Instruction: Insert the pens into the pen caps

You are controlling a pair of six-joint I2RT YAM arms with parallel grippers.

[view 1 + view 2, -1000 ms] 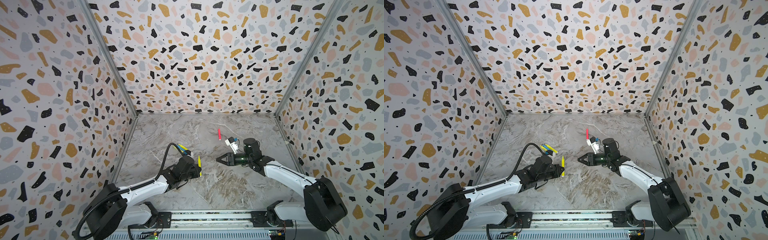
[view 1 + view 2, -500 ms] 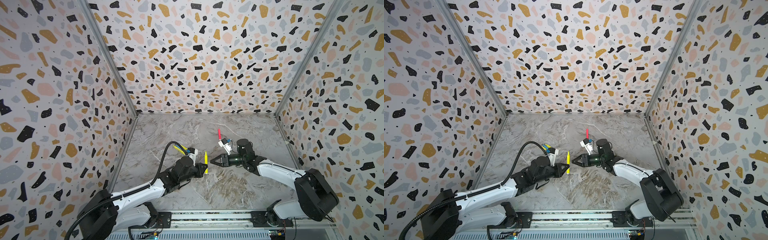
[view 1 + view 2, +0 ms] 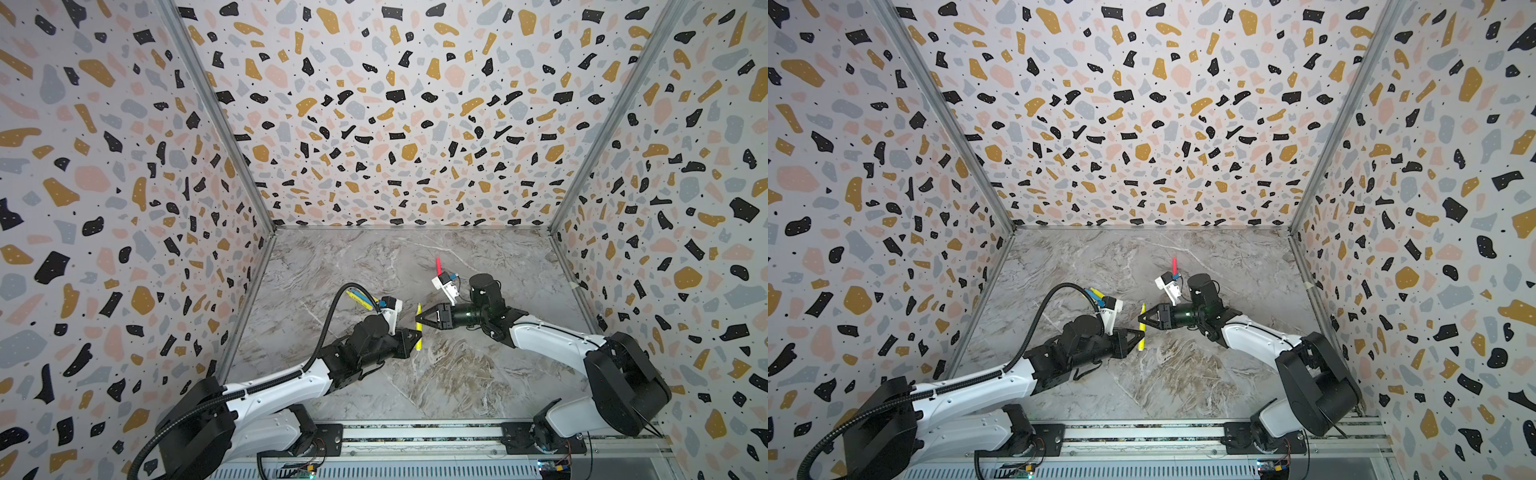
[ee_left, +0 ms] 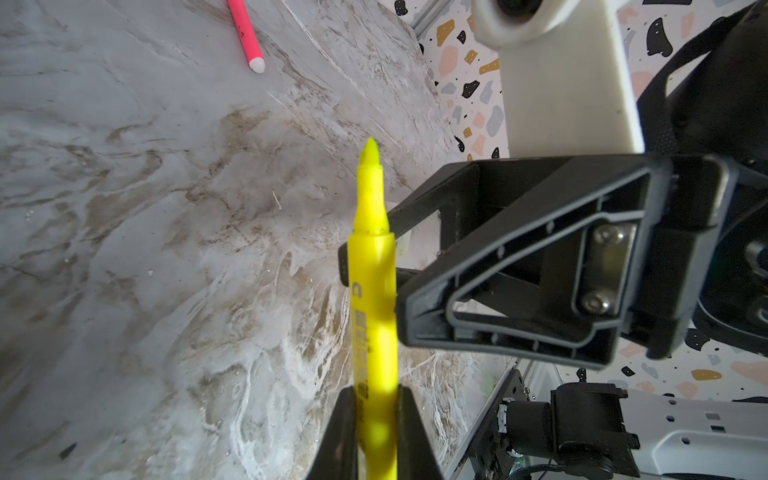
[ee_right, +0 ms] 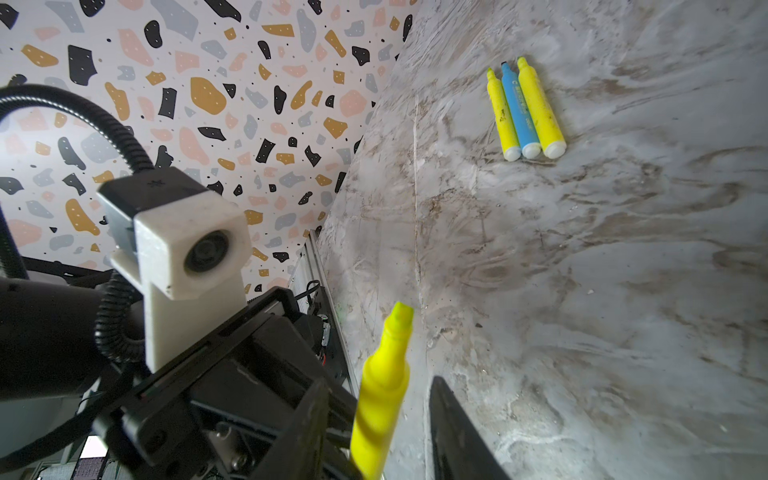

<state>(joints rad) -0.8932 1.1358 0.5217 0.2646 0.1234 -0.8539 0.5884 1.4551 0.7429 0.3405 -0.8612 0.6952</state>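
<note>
My left gripper (image 3: 417,335) is shut on the barrel of a yellow pen (image 3: 419,311), which is held about level over the middle of the floor with its tip toward the back. In the left wrist view the pen (image 4: 372,291) is pinched between the fingers. My right gripper (image 3: 417,319) reaches in from the right, with its jaws open on either side of the pen's tip end (image 5: 390,345) and a gap showing. Two yellow pens (image 5: 540,108) and a blue pen (image 5: 518,114) lie side by side. A pink-red pen (image 3: 438,266) lies farther back. The pen caps are out of view.
The marble floor (image 3: 457,374) is enclosed by speckled walls on three sides. The left arm's black cable (image 3: 332,307) arches over the group of pens. A metal rail (image 3: 415,432) runs along the front edge.
The left gripper has carried the yellow pen right toward the middle. The right gripper has come left until its jaws stand round the pen's tip end.
</note>
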